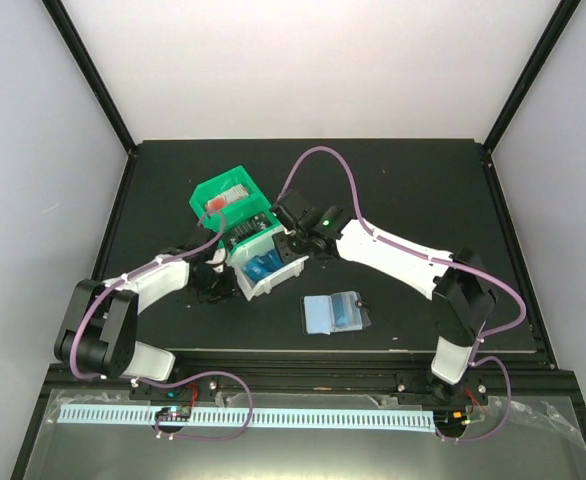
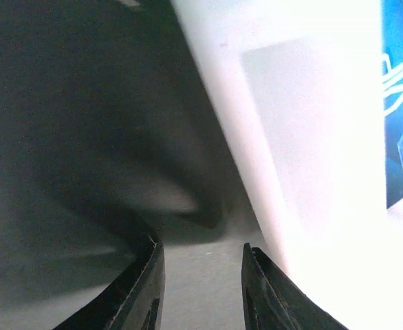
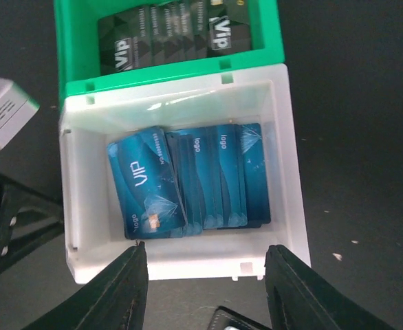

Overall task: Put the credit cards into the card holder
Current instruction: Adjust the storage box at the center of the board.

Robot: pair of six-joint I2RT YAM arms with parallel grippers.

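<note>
Several blue credit cards (image 3: pixel 188 179) lie fanned in a white bin (image 3: pixel 287 199); they also show in the top view (image 1: pixel 261 267). My right gripper (image 3: pixel 205 260) is open and empty, hovering over the bin's near wall; in the top view it (image 1: pixel 293 243) is at the bin's right side. My left gripper (image 2: pixel 201 265) is open and empty, low on the table against the white bin's outer wall (image 2: pixel 305 137), with a blue card (image 2: pixel 402 103) at the edge. The card holder (image 1: pixel 333 312) lies open on the table with pale sleeves and a blue card (image 1: pixel 348 310) on it.
A green bin (image 1: pixel 228 198) with black VIP cards (image 3: pixel 167 34) touches the white bin's far side. The left arm's wrist (image 3: pixel 2 113) is just left of the white bin. A black corner (image 3: pixel 236 322) shows below my right fingers.
</note>
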